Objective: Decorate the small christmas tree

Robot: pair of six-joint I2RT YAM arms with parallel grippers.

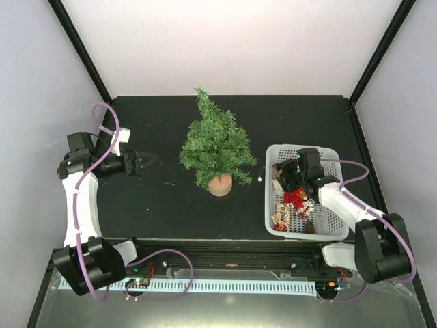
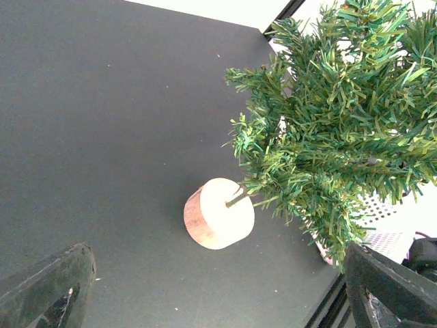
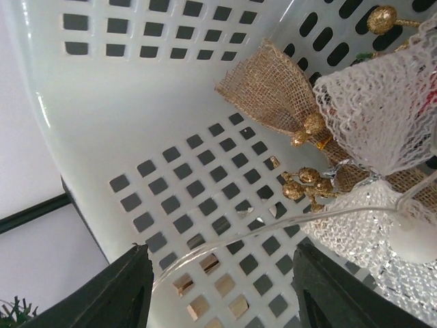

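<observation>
tree (image 1: 217,152) bare | step: picking ornament | right gripper (image 3: 220,258) jaws apart, empty, in basket (image 1: 300,146) | left gripper (image 1: 147,162) wide, empty | next: close on bow (image 3: 272,92)

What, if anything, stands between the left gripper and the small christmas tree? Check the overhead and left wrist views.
Nothing visible does. The left gripper, jaws open, points toward the small christmas tree, with only black table between them. The left wrist view shows the tree's wooden base unobstructed.

Left gripper (image 1: 148,161) reaches inward, jaws spread fully wide; right gripper (image 1: 282,175) tilts downward, jaws parted.
</observation>
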